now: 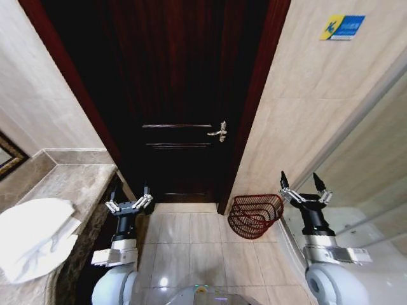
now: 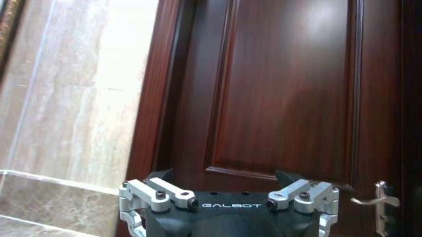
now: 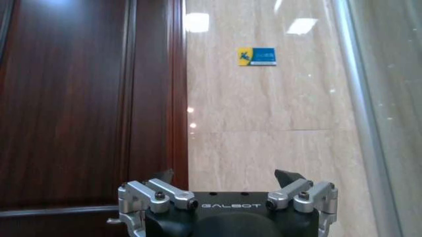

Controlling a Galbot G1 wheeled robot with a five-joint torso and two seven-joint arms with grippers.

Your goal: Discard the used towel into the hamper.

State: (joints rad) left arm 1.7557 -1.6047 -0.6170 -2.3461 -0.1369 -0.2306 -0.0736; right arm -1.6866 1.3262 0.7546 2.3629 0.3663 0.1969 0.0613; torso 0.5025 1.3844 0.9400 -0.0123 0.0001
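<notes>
White towel [image 1: 35,238] on counter [image 1: 76,181], hamper [image 1: 255,215] upright

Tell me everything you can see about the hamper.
The hamper is a small round basket of dark red-brown wire with open-mesh sides and a wider rim. It sits upright on the tiled floor, its opening facing up, beside the door frame at the wall's foot. It looks empty, and neither claw touches it.

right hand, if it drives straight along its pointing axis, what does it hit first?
Probably the beige tiled wall just right of the door frame. The right hand, open and empty, faces it in its wrist view, below the blue sticker. Nothing shows in between; depth is unclear.
</notes>
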